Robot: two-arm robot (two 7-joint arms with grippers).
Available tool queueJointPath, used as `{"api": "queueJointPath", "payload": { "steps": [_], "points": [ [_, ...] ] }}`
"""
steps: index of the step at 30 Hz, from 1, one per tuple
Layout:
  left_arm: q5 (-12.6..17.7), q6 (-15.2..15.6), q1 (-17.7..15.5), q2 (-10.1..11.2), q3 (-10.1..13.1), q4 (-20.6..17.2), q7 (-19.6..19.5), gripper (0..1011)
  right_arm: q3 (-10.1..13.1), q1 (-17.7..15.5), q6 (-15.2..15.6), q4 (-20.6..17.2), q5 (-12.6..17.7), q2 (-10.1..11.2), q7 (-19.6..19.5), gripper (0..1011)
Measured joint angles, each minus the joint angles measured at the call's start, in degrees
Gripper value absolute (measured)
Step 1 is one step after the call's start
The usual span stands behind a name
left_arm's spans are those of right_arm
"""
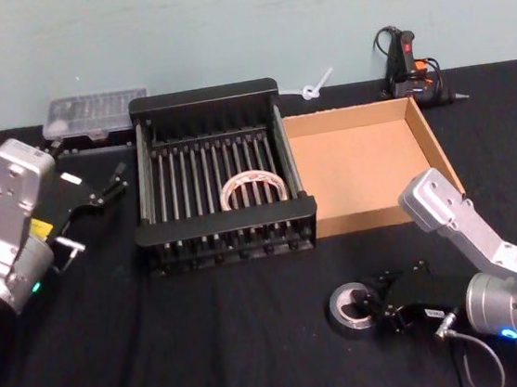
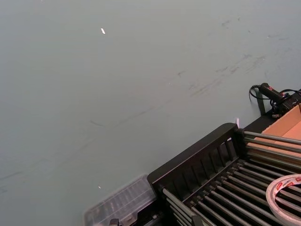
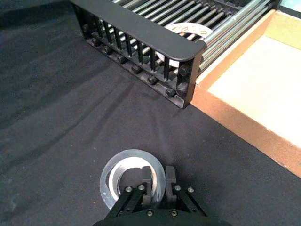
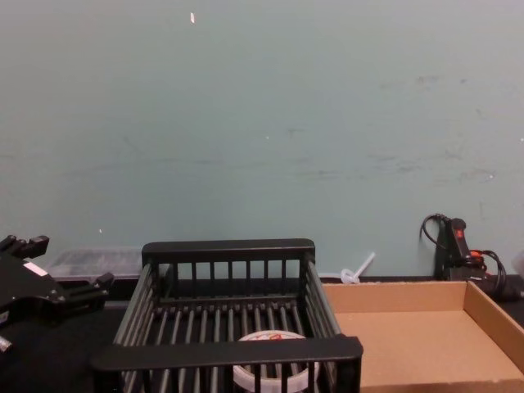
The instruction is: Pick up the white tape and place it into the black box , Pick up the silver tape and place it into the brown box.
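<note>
Silver tape sits pinched by right tool; no legible writing.

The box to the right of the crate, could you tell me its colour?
Tan cardboard brown box, clearest in the head view.

Broad white roll of tape lying flat, centre frame, on the barred floor of the black slatted plastic crate. Dark grey tape roll flat on black cloth, lower centre-right. Shallow tan cardboard box right of crate, touching it.
</note>
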Motion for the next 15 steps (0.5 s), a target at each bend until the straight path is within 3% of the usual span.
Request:
{"api": "queueJointPath", "payload": {
  "steps": [10,15],
  "points": [
    [0.0,0.0,0.0,0.0,0.0,0.0,0.0,1001,0.9,-0.5,-1.2,-0.4,0.0,-0.2,-0.6,178],
    [0.0,0.0,0.0,0.0,0.0,0.0,0.0,1001,2.9,-0.5,-2.0,-0.4,0.1,-1.3,-2.8,178]
  ]
}}
